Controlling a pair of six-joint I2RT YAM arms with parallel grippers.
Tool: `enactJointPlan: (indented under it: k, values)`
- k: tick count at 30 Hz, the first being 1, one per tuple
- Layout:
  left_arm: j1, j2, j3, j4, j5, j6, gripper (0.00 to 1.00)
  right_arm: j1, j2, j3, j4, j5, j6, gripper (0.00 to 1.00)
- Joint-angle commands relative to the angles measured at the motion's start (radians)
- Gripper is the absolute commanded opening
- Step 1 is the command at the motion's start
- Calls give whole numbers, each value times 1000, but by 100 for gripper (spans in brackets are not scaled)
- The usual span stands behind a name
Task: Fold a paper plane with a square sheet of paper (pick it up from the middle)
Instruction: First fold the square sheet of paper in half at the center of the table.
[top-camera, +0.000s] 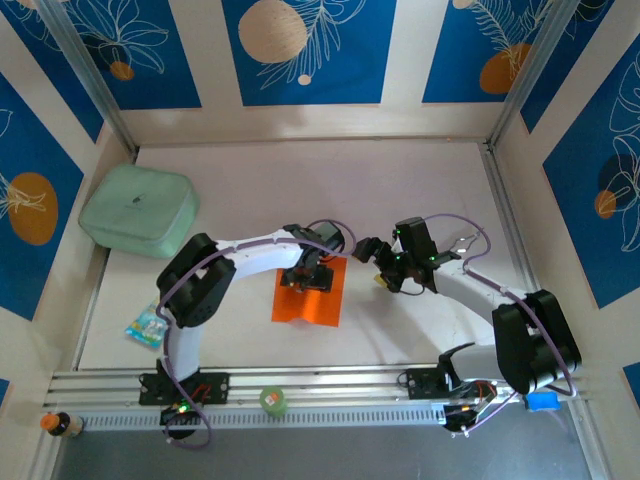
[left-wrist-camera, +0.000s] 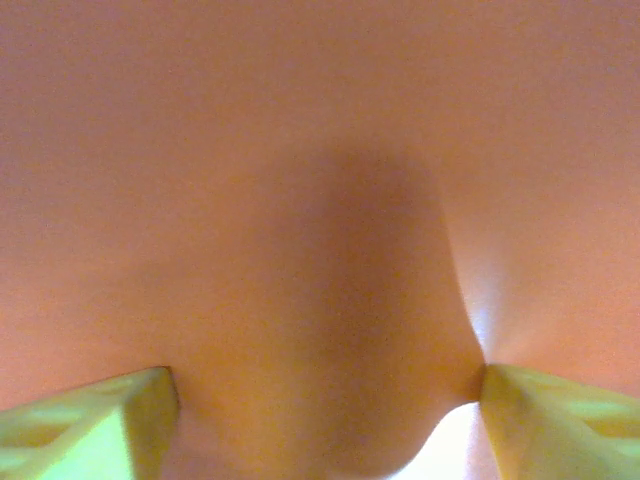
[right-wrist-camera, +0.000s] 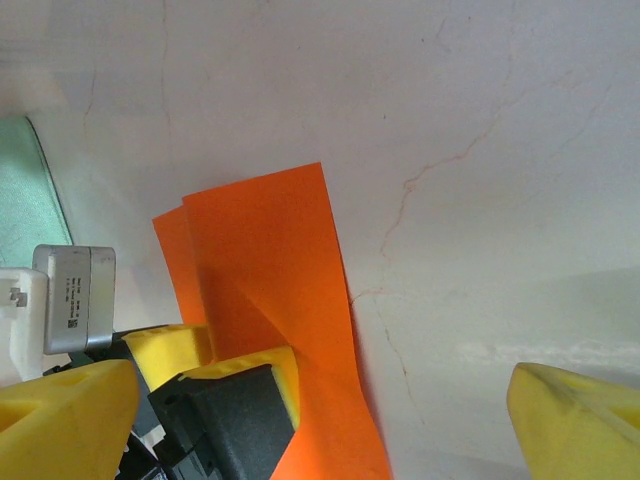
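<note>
Covering part of orange sheet (top-camera: 310, 306), left claw (top-camera: 308, 273) spread on it, right claw (right-wrist-camera: 322, 420) spread beside

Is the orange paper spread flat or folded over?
Spread out, not folded over: the orange paper shows a raised ridge, plus a diagonal crease.

Under the left gripper (top-camera: 308, 278) the square sheet of paper (right-wrist-camera: 270, 260) is thin, matt orange paper; the fingers (left-wrist-camera: 90, 425) look like spongy yellow foam. Beside it the table (right-wrist-camera: 480, 150) is pale, matt and finely veined.
</note>
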Motion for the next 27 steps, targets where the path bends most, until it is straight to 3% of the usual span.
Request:
enactJointPlan:
  k: [1, 4, 12, 18, 23, 27]
  values:
    - [-12, -4, -52, 57, 22, 5, 70, 1, -20, 4, -35, 16, -3, 95]
    - [-12, -35, -81, 107, 31, 6, 57, 1, -35, -5, -29, 30, 9, 95]
    - [-12, -139, -137, 179, -12, 4, 47, -1, -92, -19, -58, 91, 17, 95]
    - [-3, -222, -173, 238, -2, -17, 46, -5, -126, -16, -83, 138, 46, 94]
    - [40, -296, -246, 390, 136, -88, 46, -14, -157, -11, -87, 186, 63, 94]
    - [109, -341, -385, 692, 341, -233, 46, -38, -183, -10, -75, 130, -19, 94]
